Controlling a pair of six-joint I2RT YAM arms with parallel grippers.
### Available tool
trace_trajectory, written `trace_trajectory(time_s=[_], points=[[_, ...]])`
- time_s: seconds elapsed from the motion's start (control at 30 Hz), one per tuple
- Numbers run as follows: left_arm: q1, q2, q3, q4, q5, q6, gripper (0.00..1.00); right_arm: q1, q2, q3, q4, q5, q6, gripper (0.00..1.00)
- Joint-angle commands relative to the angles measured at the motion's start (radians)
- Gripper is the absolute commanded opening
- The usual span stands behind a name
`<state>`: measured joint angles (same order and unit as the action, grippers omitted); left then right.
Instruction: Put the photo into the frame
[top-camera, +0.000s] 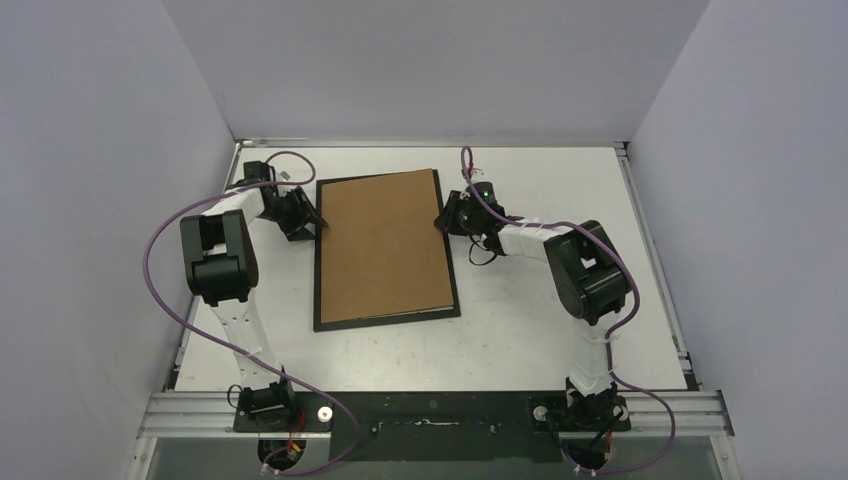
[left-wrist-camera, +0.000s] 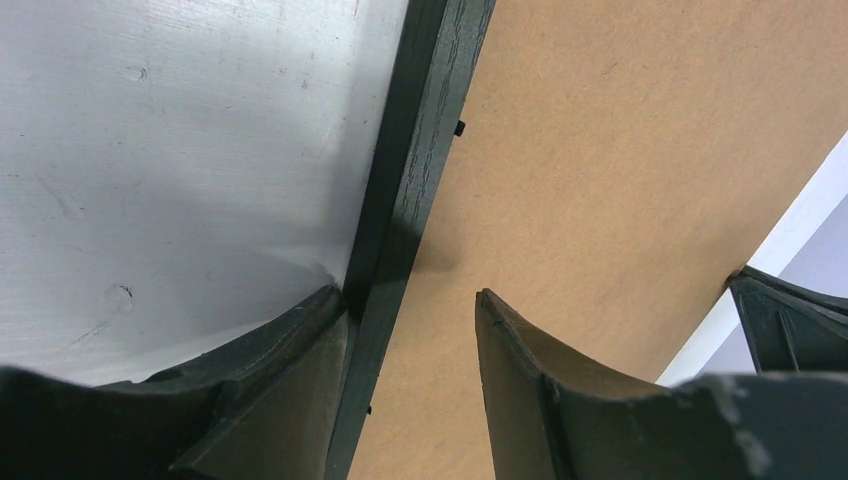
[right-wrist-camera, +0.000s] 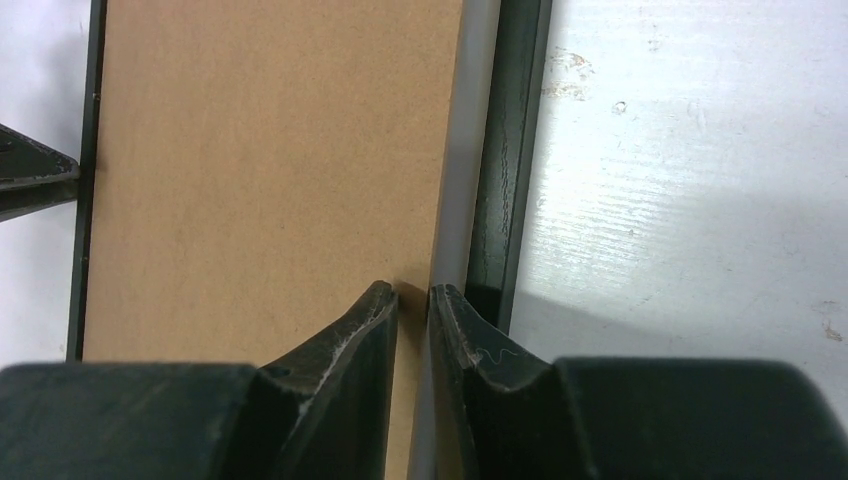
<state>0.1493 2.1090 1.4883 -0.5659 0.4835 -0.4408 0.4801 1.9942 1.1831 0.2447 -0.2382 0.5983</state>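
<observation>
Where right hand (right-wrist-camera: 413, 298) opens at backing (right-wrist-camera: 260, 150), nearly closed

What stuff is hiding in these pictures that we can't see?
1. The photo: in no view. The brown backing board covers the inside of the frame, so whether it lies underneath is hidden.
2. The grey strip beside the board, right wrist view: cannot tell what it is.
3. The right gripper is opening at the board's edge; its fingers hide what is beneath.
4. Left wrist view: the left gripper straddles a frame rail, which the picture's edge cuts off.
</observation>
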Motion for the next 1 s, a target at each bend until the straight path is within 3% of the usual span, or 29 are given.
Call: trace_trajectory(time_s=[0.0, 0.13, 0.23, 0.47, 0.73, 0.97], points=[[-0.006, -0.005, 0.025, -0.027, -0.032, 0.025, 0.49, 0.009, -0.023, 0.056, 0.026, 0.025, -0.006, 0.22], [-0.006, -0.003, 0.024, -0.036, -0.056, 0.033, 0.50, 0.011, -0.013, 0.082, -0.096, 0.060, 0.052, 0.45], [-0.007, -0.008, 0.019, -0.038, -0.078, 0.037, 0.52, 0.008, -0.029, 0.063, -0.110, 0.078, 0.078, 0.50], [-0.007, -0.014, 0.020, -0.037, -0.092, 0.041, 0.54, 0.008, -0.079, 0.062, -0.115, 0.079, 0.090, 0.48], [-0.026, 0.034, 0.041, -0.076, -0.152, 0.061, 0.54, 0.018, 0.000, 0.130, -0.164, 0.013, 0.094, 0.47], [-0.052, 0.058, 0.046, -0.107, -0.206, 0.079, 0.46, 0.025, 0.036, 0.149, -0.204, 0.005, 0.103, 0.34]])
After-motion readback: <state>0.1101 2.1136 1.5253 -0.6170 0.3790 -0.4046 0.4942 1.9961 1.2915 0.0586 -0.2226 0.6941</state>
